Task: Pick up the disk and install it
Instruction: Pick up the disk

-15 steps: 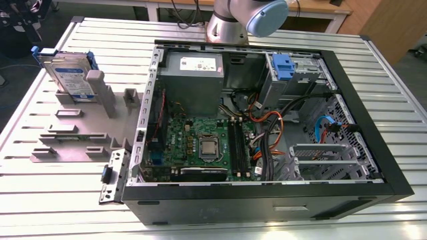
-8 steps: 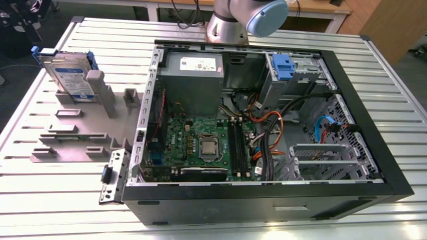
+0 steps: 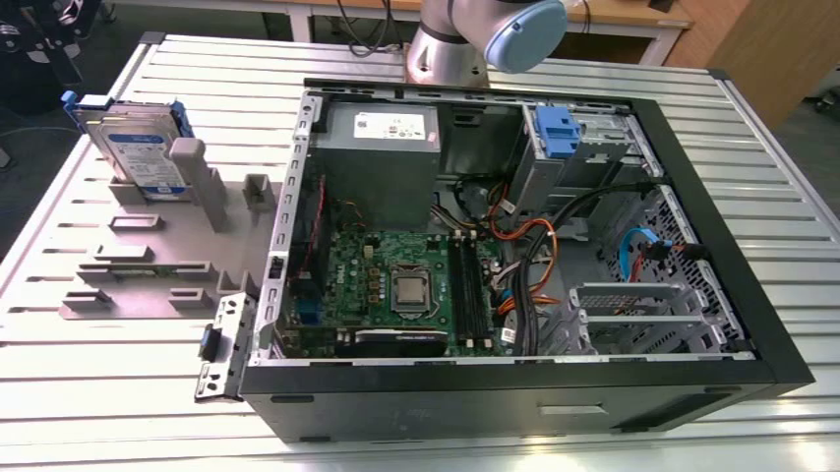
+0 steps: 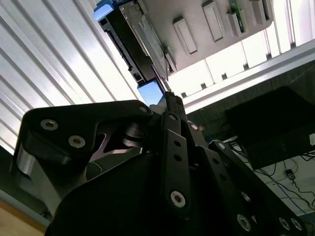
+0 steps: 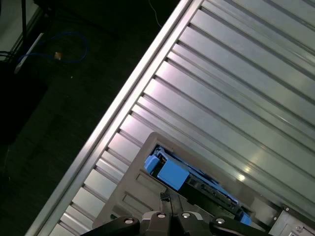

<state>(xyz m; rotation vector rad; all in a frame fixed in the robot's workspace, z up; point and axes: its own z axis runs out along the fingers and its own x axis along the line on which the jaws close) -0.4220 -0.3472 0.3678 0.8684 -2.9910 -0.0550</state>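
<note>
The disk, a silver drive with a blue-and-white label in a blue carrier, stands on edge in a grey slotted holder on the table at the exterior view's left. Both wrist views look along the gripper at the disk from some distance. My gripper has its black fingers drawn together to a point with nothing between them. It is lined up near the disk's blue end tab and is clear of it.
An open black computer case lies on the ribbed metal table, holding a motherboard, cables, a grey metal box and a drive bay with a blue latch. The arm's base stands behind the case. The table edge runs beside the holder.
</note>
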